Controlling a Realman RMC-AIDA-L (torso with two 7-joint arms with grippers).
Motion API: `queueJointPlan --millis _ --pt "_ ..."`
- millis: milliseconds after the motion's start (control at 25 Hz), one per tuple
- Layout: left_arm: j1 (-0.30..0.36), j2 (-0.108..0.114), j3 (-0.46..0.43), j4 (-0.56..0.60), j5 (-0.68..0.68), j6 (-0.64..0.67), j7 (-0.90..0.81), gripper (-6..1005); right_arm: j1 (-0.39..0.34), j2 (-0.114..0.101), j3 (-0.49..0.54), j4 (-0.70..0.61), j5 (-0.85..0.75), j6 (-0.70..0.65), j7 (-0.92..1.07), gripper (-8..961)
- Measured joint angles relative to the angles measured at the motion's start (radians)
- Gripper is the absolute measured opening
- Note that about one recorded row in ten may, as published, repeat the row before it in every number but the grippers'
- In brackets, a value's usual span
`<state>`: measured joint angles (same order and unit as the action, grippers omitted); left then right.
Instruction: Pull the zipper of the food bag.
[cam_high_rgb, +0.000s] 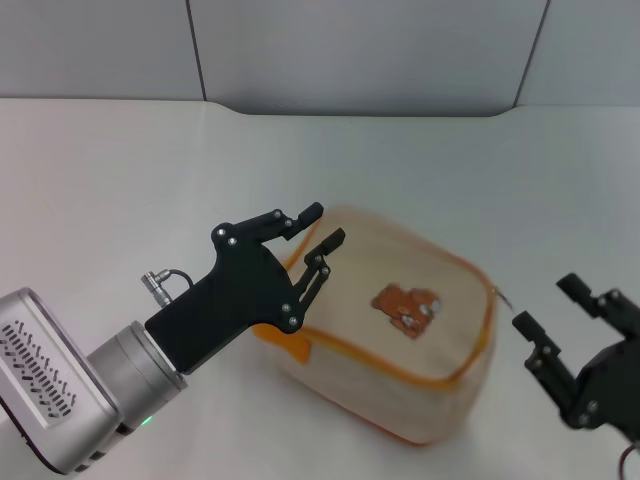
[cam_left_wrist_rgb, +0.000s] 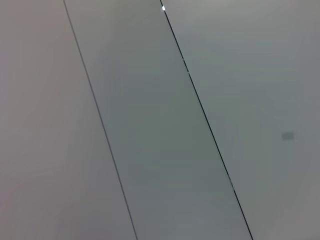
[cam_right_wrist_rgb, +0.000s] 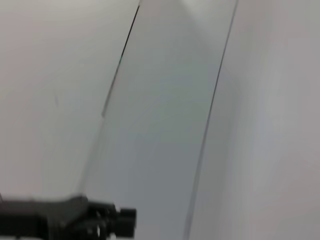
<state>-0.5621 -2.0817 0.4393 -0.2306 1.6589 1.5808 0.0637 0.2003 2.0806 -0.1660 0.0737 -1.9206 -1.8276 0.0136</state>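
Closest in, the black right gripper (cam_high_rgb: 548, 308) sits low just off the bag's right side, fingers spread and holding nothing. The black left gripper (cam_high_rgb: 317, 228) hovers over the boxy beige fabric food bag (cam_high_rgb: 400, 340) mid-table, fingers apart too. The yellow-orange zipper (cam_high_rgb: 478, 350) curves round its edge on the white table (cam_high_rgb: 120, 170).

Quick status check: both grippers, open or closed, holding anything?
Left gripper: open, empty, over the food bag's left end.
Right gripper: open, empty, beside the bag's right end.
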Motion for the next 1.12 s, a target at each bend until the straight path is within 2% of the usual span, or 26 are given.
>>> queueJointPlan --millis 80,160,200,240,360,400,440,560,680,760,880,1120 --pt "0.000 0.000 0.003 0.002 0.001 0.002 -0.021 163 0.009 0.000 -0.002 -0.036 -0.005 -0.007 0.067 313" --pt "0.000 0.002 0.010 0.009 0.006 0.010 -0.067 200 0.033 -0.001 -0.005 -0.141 -0.034 -0.036 0.265 380" --pt "0.000 0.003 0.013 0.022 0.022 0.016 -0.101 218 0.055 -0.001 -0.006 -0.233 -0.075 -0.071 0.422 427" --pt "0.002 0.005 0.015 0.045 0.050 0.028 -0.153 236 0.055 -0.001 -0.006 -0.233 -0.075 -0.071 0.422 475" --pt "0.006 0.008 0.018 0.146 0.165 0.067 -0.315 313 0.092 -0.008 -0.007 -0.364 -0.151 -0.134 0.605 600" --pt "0.006 0.008 0.030 0.226 0.244 0.097 -0.421 353 0.110 -0.015 -0.012 -0.407 -0.187 -0.160 0.671 631" --pt "0.007 0.008 0.036 0.255 0.274 0.109 -0.462 393 0.128 -0.025 -0.021 -0.443 -0.225 -0.183 0.725 663" --pt "0.006 0.009 0.120 0.427 0.416 0.190 -0.688 514 0.179 -0.054 -0.064 -0.488 -0.305 -0.224 0.823 756" --pt "0.019 0.010 0.159 0.511 0.433 0.227 -0.805 636 0.222 -0.074 -0.112 -0.500 -0.343 -0.232 0.881 809" --pt "0.029 0.010 0.162 0.532 0.434 0.242 -0.826 718 0.240 -0.077 -0.142 -0.514 -0.350 -0.231 0.903 845" --pt "0.044 0.011 0.161 0.552 0.430 0.275 -0.834 832 0.252 -0.074 -0.161 -0.532 -0.352 -0.225 0.922 845" --pt "0.059 0.012 0.153 0.556 0.426 0.286 -0.835 832 0.267 -0.072 -0.163 -0.536 -0.353 -0.226 0.925 845"
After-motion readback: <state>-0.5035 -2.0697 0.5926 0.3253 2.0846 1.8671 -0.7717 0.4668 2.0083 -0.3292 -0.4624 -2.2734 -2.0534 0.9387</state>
